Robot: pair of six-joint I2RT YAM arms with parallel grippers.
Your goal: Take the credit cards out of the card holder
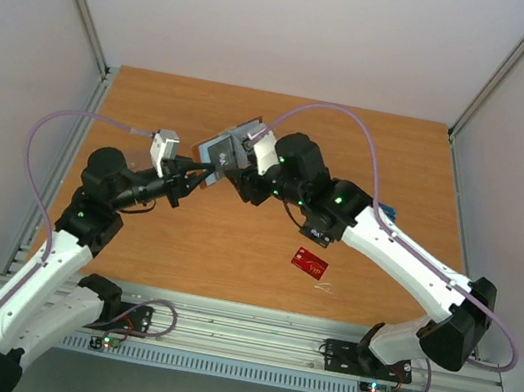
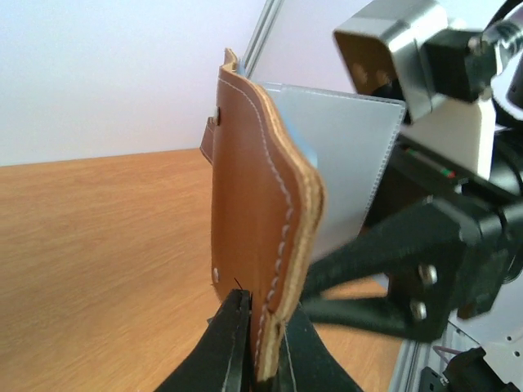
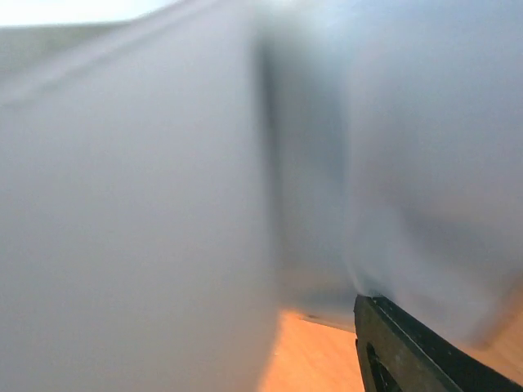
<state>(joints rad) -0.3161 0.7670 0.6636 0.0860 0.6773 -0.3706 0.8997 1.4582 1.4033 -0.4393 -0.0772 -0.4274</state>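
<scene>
Red card (image 1: 310, 262): gold lettering, apparently "VIP", too small for certainty. No other text legible.

1. The table (image 1: 230, 262) is overlooked from high behind its near edge, far off
2. The card holder (image 2: 261, 237) is viewed edge-on, close, from the left wrist
3. The same card holder, shared by all views, is shown nearest, blurred, from the right wrist

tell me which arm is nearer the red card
Right. The right arm passes just beyond the red card, almost over it. The left arm is far off to the card's left, reaching up to the holder.
</scene>
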